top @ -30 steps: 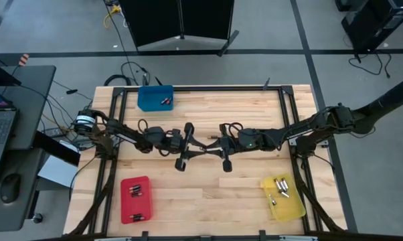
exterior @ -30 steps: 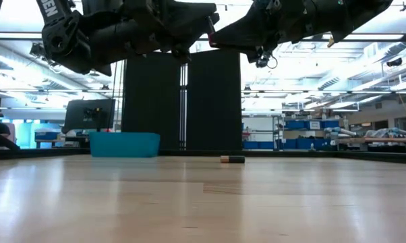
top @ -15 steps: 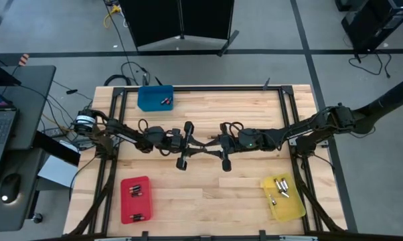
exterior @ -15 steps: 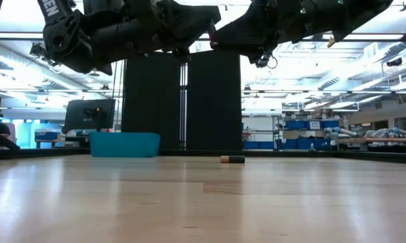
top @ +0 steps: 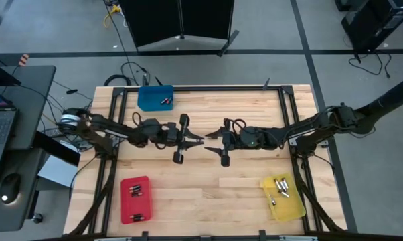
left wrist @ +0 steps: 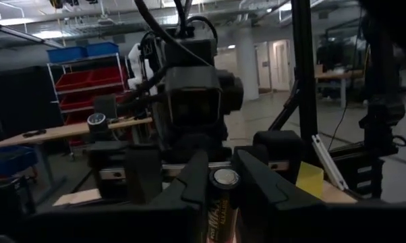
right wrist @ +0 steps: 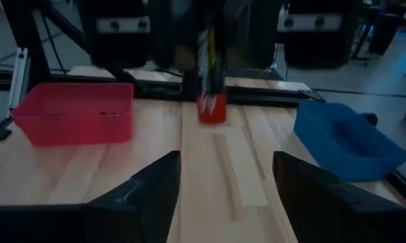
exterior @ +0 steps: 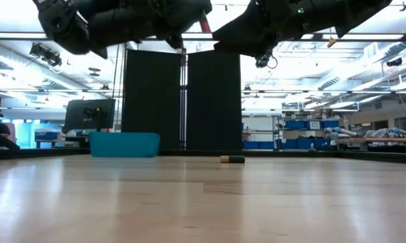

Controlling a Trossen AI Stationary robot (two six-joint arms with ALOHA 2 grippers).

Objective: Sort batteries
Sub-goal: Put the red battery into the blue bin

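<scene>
Handover at table centre complete: the two hands have drawn apart, left hand [top: 196, 140] now clenched on a battery [left wrist: 224, 181], right hand [top: 211, 138] released and empty at its 3 o'clock, so binning comes next, probably the blue tray.

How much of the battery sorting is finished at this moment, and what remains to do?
Mostly done: batteries lie in the blue tray, the red tray and the yellow tray. In hand: the left gripper is shut on a battery over the table's middle, facing the open right gripper. Left: that cell, plus one loose battery lying on the table.
</scene>
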